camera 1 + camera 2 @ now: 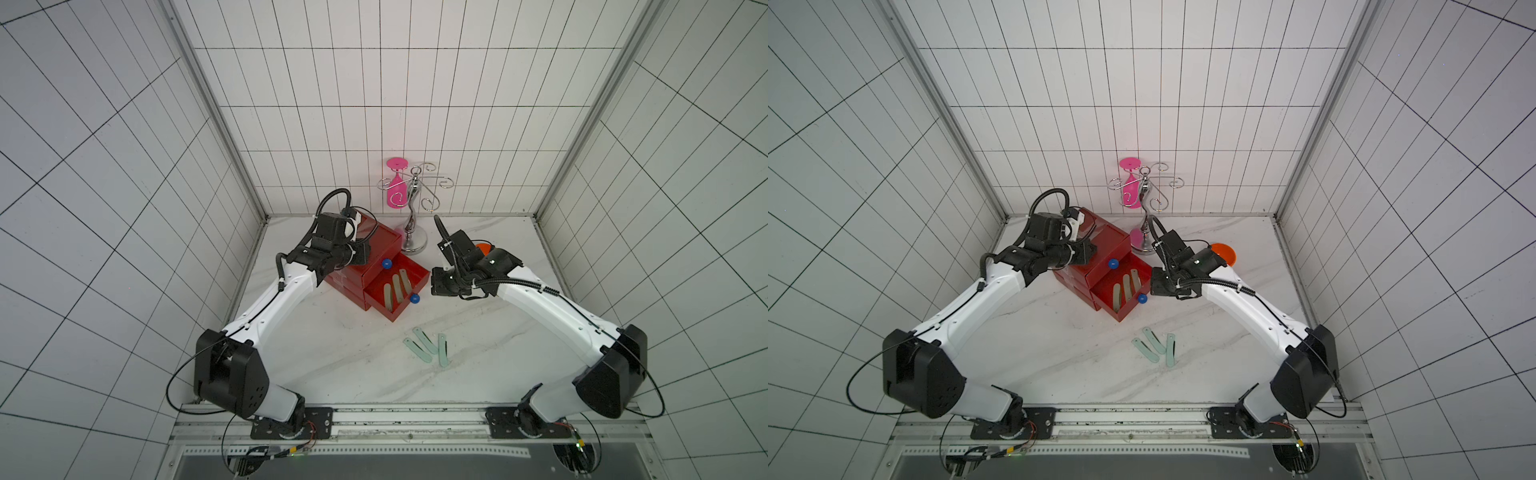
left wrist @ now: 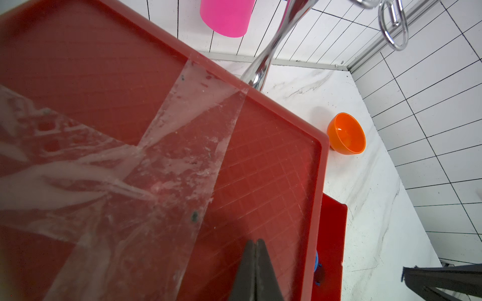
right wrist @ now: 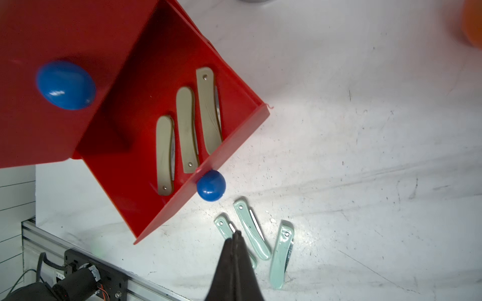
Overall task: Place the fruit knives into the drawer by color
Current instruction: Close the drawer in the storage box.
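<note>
A red two-drawer chest (image 1: pixel 378 239) stands on a white marbled counter (image 1: pixel 332 365). The lower drawer (image 3: pixel 125 130) is pulled out of the chest. Three grey-olive fruit knives (image 3: pixel 185 130) lie side by side inside it, so that colour looks finished. Three mint green fruit knives (image 3: pixel 251 229) lie on the counter just in front of the chest's open drawer, waiting to be sorted. No peach-beige knives are visible, and I cannot tell whether they sit in a shut drawer. The left end effector (image 2: pixel 257 242) is clenched and empty over the chest's top. The right end effector (image 3: pixel 236 235) is clenched on nothing, above the mint knives and beside the chest.
</note>
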Robot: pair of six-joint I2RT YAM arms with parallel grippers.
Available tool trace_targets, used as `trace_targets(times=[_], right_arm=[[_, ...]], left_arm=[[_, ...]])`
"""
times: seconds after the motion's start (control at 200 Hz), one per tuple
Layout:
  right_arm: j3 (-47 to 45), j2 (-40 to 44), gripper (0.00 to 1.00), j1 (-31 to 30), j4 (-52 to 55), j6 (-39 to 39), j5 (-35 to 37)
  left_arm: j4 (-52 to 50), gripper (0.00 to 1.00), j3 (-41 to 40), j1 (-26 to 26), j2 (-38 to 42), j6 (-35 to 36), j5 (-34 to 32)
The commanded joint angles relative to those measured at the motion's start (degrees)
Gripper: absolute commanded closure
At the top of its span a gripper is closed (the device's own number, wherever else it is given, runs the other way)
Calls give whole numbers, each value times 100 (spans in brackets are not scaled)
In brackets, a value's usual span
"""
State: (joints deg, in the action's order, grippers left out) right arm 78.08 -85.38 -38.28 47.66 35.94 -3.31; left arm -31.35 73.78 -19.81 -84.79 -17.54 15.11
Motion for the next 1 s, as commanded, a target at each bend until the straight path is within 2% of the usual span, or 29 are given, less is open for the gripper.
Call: trace_targets(times=[0.0,0.34,0.995], right_arm=[[-608,179,100,23,-445,305,-102],[-1258,-58,100,22,-1218,709,-552],[-906,-989,100,13,-1567,732,-976]], left_arm=[[-1141,100,-259,63,-354,-4,-324],[-1136,100,-258,65,-362,-5,-334],[-1131,100,-259,65,-371,-4,-331]])
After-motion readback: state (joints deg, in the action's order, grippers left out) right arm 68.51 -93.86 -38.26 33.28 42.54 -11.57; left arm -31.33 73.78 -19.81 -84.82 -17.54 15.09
